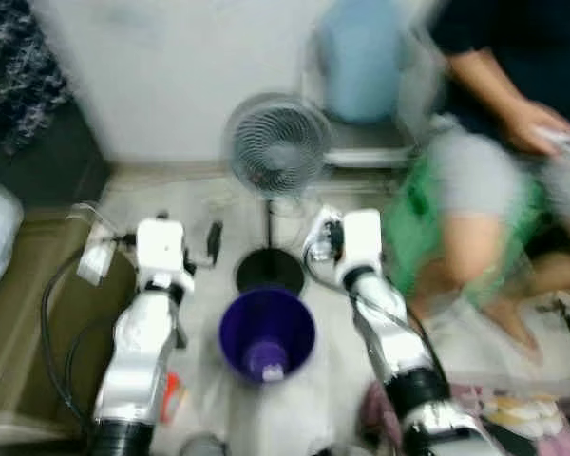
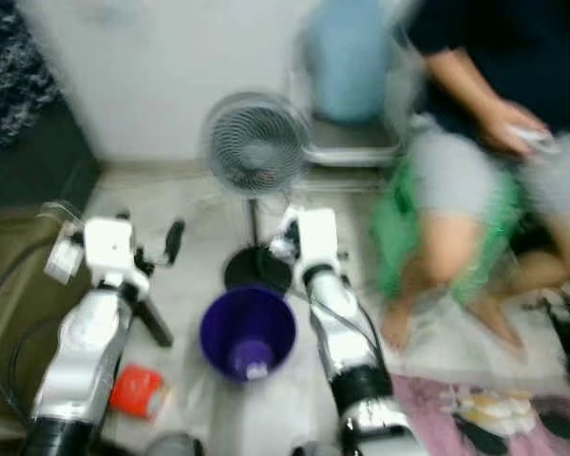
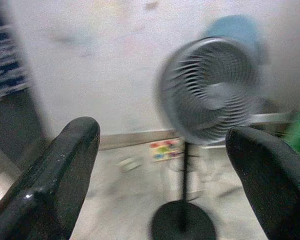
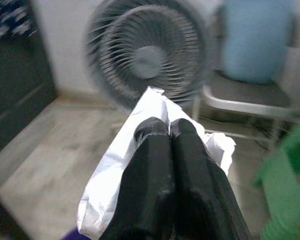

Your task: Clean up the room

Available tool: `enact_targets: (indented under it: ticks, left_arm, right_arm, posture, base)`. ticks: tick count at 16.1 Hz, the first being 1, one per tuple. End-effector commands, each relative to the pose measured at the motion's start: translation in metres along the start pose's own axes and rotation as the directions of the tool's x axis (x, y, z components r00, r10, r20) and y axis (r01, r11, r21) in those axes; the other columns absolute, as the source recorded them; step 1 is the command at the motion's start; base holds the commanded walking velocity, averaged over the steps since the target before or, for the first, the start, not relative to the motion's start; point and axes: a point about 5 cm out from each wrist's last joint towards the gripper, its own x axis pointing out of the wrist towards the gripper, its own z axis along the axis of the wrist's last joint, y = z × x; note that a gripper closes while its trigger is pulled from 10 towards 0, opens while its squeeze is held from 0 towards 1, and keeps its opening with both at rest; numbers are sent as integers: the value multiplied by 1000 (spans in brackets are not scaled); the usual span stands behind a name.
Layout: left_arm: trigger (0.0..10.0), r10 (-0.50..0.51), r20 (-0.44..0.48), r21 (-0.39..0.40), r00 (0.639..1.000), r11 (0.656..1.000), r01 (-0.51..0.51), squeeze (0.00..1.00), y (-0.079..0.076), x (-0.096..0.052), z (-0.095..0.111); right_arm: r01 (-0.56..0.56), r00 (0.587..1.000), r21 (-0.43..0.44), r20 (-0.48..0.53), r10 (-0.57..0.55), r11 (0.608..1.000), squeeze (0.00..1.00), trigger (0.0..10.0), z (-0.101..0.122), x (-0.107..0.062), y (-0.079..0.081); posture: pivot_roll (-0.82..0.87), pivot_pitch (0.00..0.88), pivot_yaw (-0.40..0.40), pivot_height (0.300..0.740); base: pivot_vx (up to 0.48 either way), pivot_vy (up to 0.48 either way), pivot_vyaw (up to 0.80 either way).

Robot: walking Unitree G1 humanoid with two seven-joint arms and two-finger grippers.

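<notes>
The right tool (image 4: 169, 131) is clenching a crumpled white wrapper (image 4: 115, 170) just beyond the purple bin (image 1: 266, 334), on the fan's (image 1: 277, 144) side, probably carrying the scrap over for a drop. The left tool (image 3: 165, 150) is hanging released to the bin's left, gripping nothing. The bin is sitting on the floor (image 1: 294, 418) between the two arms with a pale lump at its bottom, too blurred to identify, while a person (image 1: 494, 123) is sitting on the far right.

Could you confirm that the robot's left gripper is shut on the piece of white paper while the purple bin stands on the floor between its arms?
Not quite: the right gripper is shut on the white paper, as the right wrist view shows. The left gripper is open and empty. The purple bin does stand between the arms.
</notes>
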Motion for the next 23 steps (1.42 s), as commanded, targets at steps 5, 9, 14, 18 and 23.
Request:
enact_targets:
  ticks: [5,9,14,18,23]
  left_arm:
    - [10000,-29,-8,95,1000,995,29,0,7,-8,0]
    - [10000,-26,14,91,1000,996,25,0,15,-6,4]
    - [10000,-292,49,59,955,956,289,0,-7,-27,14]
    - [10000,-422,-8,89,907,903,421,0,-21,-55,9]
    - [10000,-435,-56,92,899,894,438,0,-17,-78,14]
  right_arm:
    - [7,1000,16,-11,-7,1000,0,10000,2,9,5]
    - [22,999,26,-26,-22,999,0,10000,2,13,6]
    - [163,951,-36,-261,-167,986,0,10000,-33,6,-10]
    - [119,948,-69,-289,-134,990,0,10000,-40,5,1]
    - [125,953,-93,-266,-146,988,0,10000,-36,9,5]
  posture:
    - [162,52,-21,740]
    - [163,43,-21,740]
    - [185,103,-47,740]
    - [210,150,-34,740]
    - [244,211,-4,740]
  base:
    - [0,0,389]
    - [0,0,0]
    - [0,0,0]
    - [0,0,0]
    - [0,0,0]
